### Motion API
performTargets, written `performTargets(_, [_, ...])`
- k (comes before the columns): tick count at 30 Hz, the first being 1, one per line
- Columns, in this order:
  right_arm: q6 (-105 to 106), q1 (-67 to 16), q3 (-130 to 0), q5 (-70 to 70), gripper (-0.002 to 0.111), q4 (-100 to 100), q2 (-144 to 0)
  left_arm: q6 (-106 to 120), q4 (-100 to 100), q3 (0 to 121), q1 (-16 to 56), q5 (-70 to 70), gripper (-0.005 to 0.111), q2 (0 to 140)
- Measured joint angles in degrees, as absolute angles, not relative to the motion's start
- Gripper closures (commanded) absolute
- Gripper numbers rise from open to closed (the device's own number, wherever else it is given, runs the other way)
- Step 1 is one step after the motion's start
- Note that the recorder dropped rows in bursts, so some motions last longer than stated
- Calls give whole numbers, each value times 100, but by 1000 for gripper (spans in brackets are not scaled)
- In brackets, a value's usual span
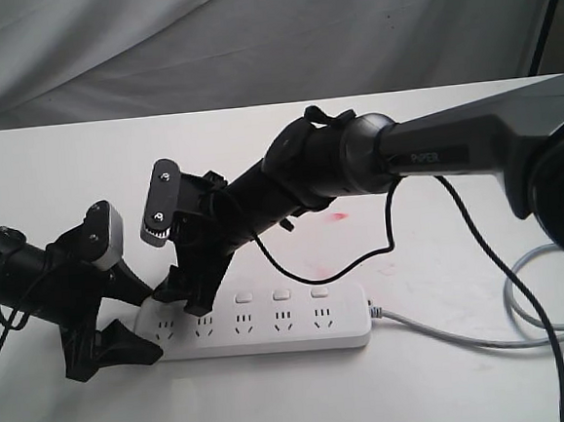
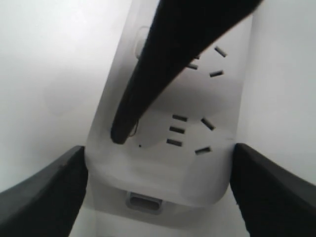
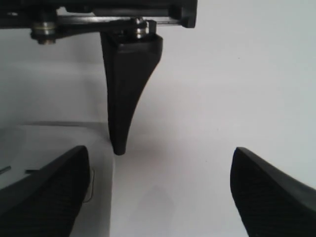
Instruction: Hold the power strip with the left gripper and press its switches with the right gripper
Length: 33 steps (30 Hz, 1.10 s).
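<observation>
Now we log: strip (image 1: 272, 334) flat on desk (image 1: 452, 383); left hand (image 1: 154, 326) clamps its end; right hand (image 1: 183, 299) spread wide, one fingertip (image 2: 118, 134) on the strip's face.

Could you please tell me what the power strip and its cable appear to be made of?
The power strip looks like smooth white moulded plastic: rounded edges, soft sheen. Its cable seems flexible grey rubber or PVC sheathing, judging by its loose curves.
</observation>
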<state>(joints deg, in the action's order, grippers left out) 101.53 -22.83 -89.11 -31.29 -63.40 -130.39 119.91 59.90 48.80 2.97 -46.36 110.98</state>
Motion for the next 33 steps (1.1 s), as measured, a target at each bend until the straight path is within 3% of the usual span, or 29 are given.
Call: performTargets(33, [9385,-2530,-9027,-2681,36,-5094,-13053,11991,5978,4880,297,-4636,78,11098])
